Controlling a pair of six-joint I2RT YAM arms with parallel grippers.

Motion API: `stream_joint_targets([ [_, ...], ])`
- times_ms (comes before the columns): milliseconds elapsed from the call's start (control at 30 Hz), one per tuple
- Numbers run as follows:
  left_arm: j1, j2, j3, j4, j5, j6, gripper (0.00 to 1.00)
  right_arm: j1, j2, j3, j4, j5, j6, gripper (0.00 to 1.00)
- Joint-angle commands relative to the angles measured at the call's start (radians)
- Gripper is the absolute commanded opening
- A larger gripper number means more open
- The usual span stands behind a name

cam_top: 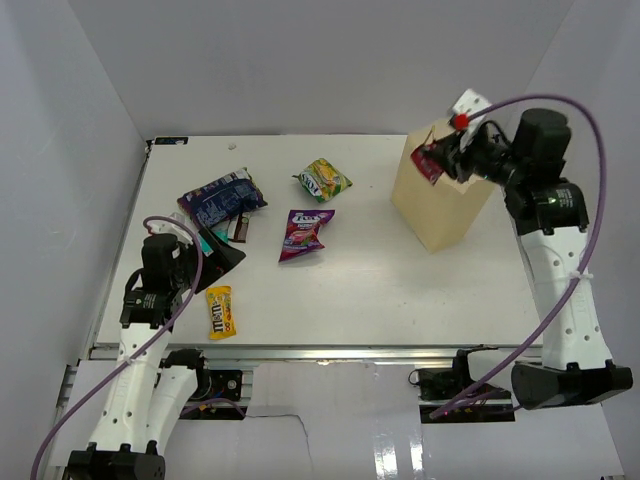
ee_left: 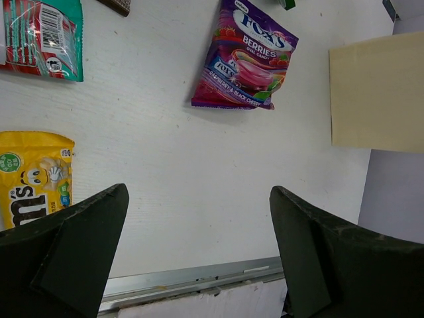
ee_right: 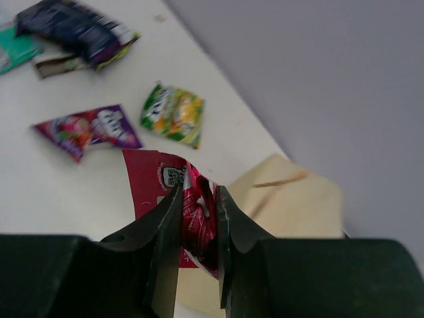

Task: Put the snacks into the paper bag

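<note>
Right now the right gripper [cam_top: 441, 160] is pinched narrow on a red-pink snack packet [cam_top: 428, 164], holding it at the open top of the tan paper bag [cam_top: 440, 210], with the packet in the air above the bag's rim. The bag stands upright on the white surface [cam_top: 380, 280]. The other snacks all lie flat on the surface to the left of the bag. Nearest it is the green-yellow packet [cam_top: 325, 180], and just beyond that, a little nearer the arms, is the purple Fox's Berries packet [cam_top: 305, 231]. Further left of the bag lies the dark blue packet [cam_top: 222, 198], with a teal packet [cam_top: 205, 241] close by it and a yellow M&M's packet [cam_top: 221, 312] nearest the arms. The left gripper [cam_top: 218, 256] hovers farthest from the bag, over the teal packet and just beside the M&M's packet, its jaws spread wide and holding nothing.
</note>
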Motion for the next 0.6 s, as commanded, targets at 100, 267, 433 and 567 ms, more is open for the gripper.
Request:
stream_joint_targets([
  [100, 0.003, -0.018, -0.025, -0.010, 0.022, -0.009, 0.98, -0.156, 0.143, 0.207, 0.155, 0.143, 0.330, 0.08],
  [267, 0.003, -0.009, -0.018, -0.016, 0.018, -0.009, 0.98, -0.206, 0.200, 0.183, 0.224, 0.334, 0.384, 0.08],
  [433, 0.003, 0.037, 0.015, -0.014, 0.012, -0.047, 0.98, -0.206, 0.220, 0.061, 0.303, 0.407, 0.376, 0.08],
  [567, 0.003, 0.092, 0.059, -0.014, 0.007, -0.078, 0.98, -0.203, 0.226, 0.004, 0.310, 0.361, 0.361, 0.15],
])
